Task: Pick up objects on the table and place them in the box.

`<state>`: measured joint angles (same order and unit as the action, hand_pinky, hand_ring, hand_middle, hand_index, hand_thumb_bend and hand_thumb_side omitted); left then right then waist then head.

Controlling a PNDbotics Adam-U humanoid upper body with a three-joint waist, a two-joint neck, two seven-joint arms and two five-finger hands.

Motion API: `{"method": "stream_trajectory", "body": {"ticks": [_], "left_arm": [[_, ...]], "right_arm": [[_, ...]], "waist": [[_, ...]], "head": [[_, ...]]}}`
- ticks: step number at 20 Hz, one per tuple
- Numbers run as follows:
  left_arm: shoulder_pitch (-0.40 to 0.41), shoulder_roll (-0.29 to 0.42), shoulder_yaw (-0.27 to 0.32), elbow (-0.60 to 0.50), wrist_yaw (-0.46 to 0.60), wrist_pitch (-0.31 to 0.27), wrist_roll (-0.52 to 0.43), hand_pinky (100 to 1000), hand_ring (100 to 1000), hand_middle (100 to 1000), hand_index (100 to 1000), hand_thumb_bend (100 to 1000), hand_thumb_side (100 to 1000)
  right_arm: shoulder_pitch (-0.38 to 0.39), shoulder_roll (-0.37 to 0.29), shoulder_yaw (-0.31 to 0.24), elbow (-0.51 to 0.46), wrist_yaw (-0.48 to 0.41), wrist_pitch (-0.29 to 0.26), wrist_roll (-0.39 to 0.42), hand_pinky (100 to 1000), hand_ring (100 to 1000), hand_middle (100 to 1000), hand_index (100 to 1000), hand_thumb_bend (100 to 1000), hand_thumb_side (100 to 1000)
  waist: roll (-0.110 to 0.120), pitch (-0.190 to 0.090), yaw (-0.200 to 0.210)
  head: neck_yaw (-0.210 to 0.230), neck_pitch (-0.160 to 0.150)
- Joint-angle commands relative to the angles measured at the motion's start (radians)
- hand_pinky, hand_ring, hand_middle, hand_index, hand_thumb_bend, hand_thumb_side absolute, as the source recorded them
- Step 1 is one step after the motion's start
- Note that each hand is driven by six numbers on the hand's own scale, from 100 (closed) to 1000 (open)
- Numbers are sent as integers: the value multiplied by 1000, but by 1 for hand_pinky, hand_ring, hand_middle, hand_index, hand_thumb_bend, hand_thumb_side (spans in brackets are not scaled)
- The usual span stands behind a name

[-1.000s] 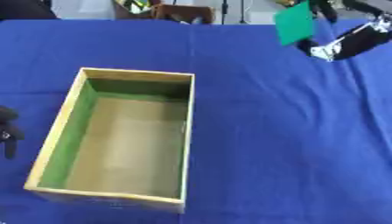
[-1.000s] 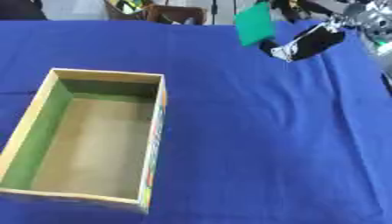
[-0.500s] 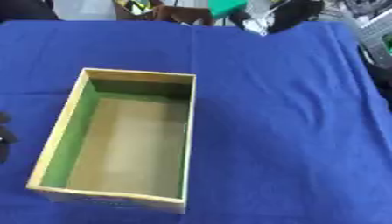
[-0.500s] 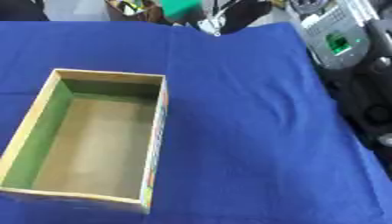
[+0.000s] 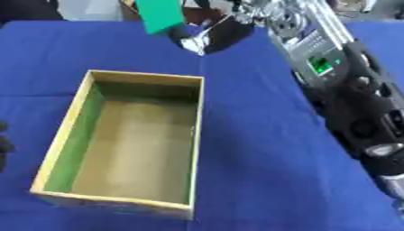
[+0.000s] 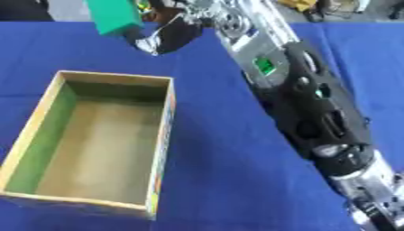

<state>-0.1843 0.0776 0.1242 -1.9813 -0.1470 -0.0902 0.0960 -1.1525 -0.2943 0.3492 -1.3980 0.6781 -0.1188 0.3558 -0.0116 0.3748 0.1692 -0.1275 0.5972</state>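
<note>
My right hand (image 5: 211,37) reaches in from the right and holds a green box-shaped object (image 5: 160,16) up in the air, beyond the far end of the open box (image 5: 63,128). Its fingers are curled on the object. The box is wooden-coloured with a green inner left wall, and nothing shows inside it. A dark part of my left hand (image 5: 4,145) peeks in at the left edge, beside the box.
A blue cloth (image 5: 260,135) covers the table. My right arm (image 6: 304,103) crosses the right half of the view from the lower right to the top. Clutter stands beyond the table's far edge.
My right hand has carried the green object leftward, from the far right of the table to above the box's far end. The arm now stretches across the right side.
</note>
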Motion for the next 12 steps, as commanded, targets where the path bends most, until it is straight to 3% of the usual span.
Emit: {"method": "stream_trajectory", "body": {"ticks": [1,12], "left_arm": [[-8,4,-8,-19,6,-2,-8,100,338,475,493,100,914],[-15,3,-11,-19,8,0,-12,100,338,475,492,100,916]], "right_arm": [[-5,47,14,39,35,-11,-6,724,652,219,151,100,206],[29,91,84,132,166,-124,27,725,674,243,166,100,208]], "waist": [[6,-19,6],[-4,-16,18]], "head": [[-12,-6],[-24,-7]]}}
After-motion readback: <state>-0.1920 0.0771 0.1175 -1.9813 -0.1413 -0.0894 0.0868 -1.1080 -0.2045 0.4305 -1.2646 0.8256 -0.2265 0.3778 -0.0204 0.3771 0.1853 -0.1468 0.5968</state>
